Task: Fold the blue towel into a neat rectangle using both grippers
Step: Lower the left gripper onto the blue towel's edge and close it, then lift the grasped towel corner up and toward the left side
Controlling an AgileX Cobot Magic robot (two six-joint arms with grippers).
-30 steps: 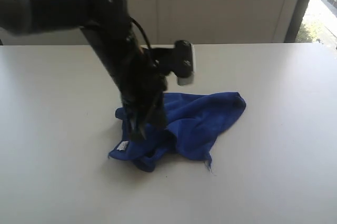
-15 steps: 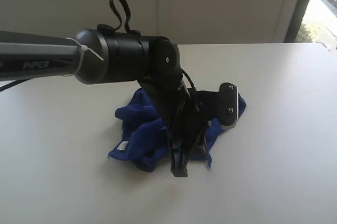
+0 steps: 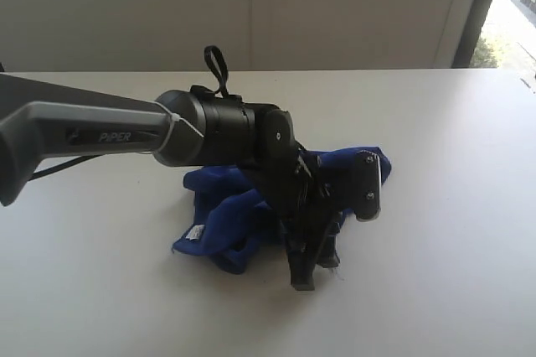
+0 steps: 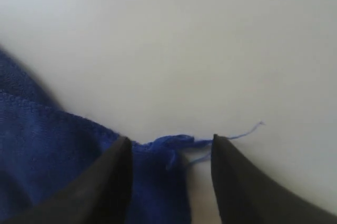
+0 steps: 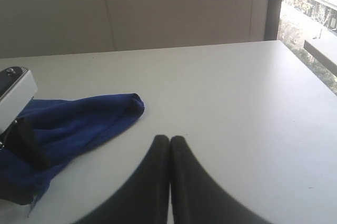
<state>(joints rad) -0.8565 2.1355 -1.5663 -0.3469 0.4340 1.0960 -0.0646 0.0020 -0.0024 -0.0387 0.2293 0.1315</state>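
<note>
My left fingers (image 4: 100, 187) stand apart, astride the blue towel (image 4: 47, 155) at its frayed corner (image 4: 171, 142), perhaps just touching it. The towel lies crumpled on the pale surface (image 3: 452, 231). Well apart from the towel, my right fingers (image 5: 160, 182) press together, empty.

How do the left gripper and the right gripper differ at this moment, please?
The left gripper has its jaws apart, while the right gripper has them pressed together. The left gripper straddles the frayed corner of the blue towel; the right gripper hangs over the bare table, apart from the towel. Both have dark fingers and hold nothing.
</note>
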